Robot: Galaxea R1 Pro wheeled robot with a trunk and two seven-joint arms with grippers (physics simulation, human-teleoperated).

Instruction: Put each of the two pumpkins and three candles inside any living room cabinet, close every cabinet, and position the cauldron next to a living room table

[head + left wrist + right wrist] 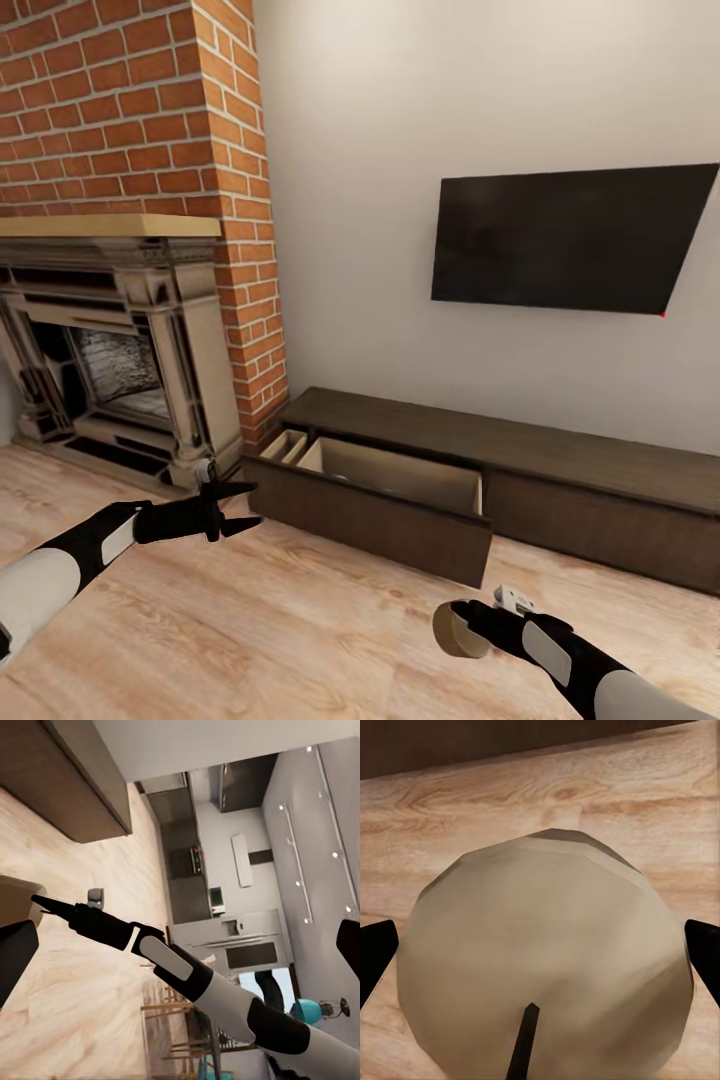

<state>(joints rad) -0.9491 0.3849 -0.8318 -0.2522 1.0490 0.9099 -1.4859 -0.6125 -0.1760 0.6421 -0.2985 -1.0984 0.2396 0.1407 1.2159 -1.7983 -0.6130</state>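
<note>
Right gripper (452,628): nearest the head camera, low over the wood floor (250,630), clamped on a beige candle (458,630); the right wrist view shows the candle (544,960) between both fingertips, wick visible.
Left gripper (238,505): fingers spread wide, holding nothing, just beside the drawer's left end.
Cabinet (560,470): against the wall under the TV (570,240); drawer (390,500) pulled out, pale interior showing.
Fireplace (110,340): left of the cabinet.

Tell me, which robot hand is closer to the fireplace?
Left. The left gripper hovers just beside the fireplace; the right gripper, holding a candle, is farther off.
</note>
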